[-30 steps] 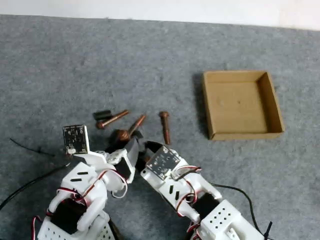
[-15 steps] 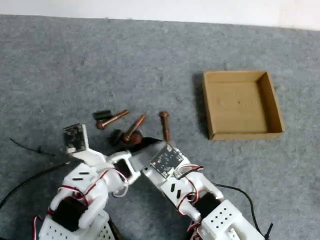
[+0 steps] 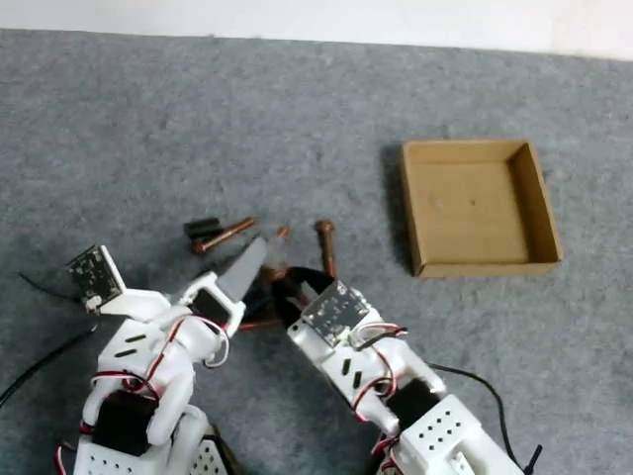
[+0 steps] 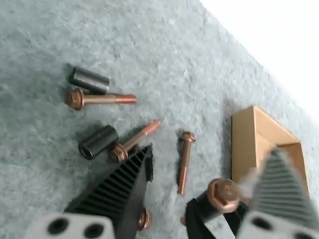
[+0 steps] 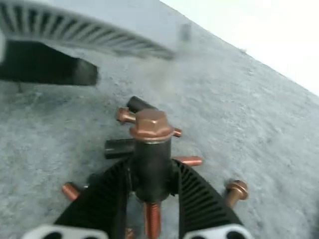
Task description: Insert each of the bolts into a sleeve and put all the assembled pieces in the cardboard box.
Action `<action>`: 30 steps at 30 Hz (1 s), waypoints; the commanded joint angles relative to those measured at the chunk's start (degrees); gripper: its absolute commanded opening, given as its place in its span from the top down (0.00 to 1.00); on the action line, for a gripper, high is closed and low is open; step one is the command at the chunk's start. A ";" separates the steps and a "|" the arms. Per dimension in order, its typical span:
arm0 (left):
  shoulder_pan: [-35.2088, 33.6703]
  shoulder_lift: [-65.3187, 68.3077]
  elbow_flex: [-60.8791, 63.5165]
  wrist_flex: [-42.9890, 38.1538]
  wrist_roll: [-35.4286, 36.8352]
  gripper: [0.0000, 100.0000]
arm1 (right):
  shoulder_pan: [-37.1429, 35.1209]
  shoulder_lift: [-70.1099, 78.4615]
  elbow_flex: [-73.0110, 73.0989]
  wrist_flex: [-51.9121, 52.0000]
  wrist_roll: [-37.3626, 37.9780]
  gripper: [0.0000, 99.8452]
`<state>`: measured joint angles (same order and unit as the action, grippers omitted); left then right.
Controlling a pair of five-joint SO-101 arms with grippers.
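While pinched upright in the right gripper [image 5: 151, 172], sits already assembled: copper bolt [image 5: 151, 124] pushed down through black sleeve [image 5: 151, 159], hex head on top, shank poking out below. Gripped by the sleeve, probably to stop the bolt slipping out on the way to the cardboard box [image 3: 480, 265], well apart at two o'clock. Has the left gripper [image 4: 212, 154] spread wide at nine o'clock, holding nothing, seemingly to stay clear. Leaves a loose bolt [image 3: 223, 236] beside a bare sleeve [image 3: 202, 227] at ten o'clock and a second bolt [image 3: 325, 252] at one, for later rounds.

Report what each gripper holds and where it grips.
Right gripper clamps the black sleeve by its sides, bolt already through it. Left gripper is open, holding nothing.
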<state>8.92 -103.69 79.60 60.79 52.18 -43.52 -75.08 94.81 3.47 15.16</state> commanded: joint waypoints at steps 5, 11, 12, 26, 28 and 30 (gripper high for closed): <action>-4.35 -0.31 -3.30 -1.58 -1.49 1.00 | 4.70 -1.19 -1.10 -1.89 0.35 1.00; -4.62 -0.31 -2.77 -2.11 -16.88 0.99 | 5.49 -1.10 -1.10 -1.89 0.44 1.00; -4.62 -0.31 -2.77 -2.02 -19.34 0.99 | 6.90 -1.10 -1.19 -1.71 0.44 1.00; -14.02 -0.22 5.05 -2.55 -52.22 0.99 | 38.02 10.42 -19.47 -1.98 0.35 1.00; -14.20 -0.13 5.67 -3.60 -51.87 0.99 | 39.60 19.47 -26.68 -1.98 0.26 1.00; -14.29 -0.22 5.76 -3.78 -51.87 0.99 | 41.10 29.76 -34.42 -1.89 0.18 1.00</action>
<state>-4.44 -103.60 85.58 58.77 0.92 -5.10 -57.93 74.15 3.47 15.25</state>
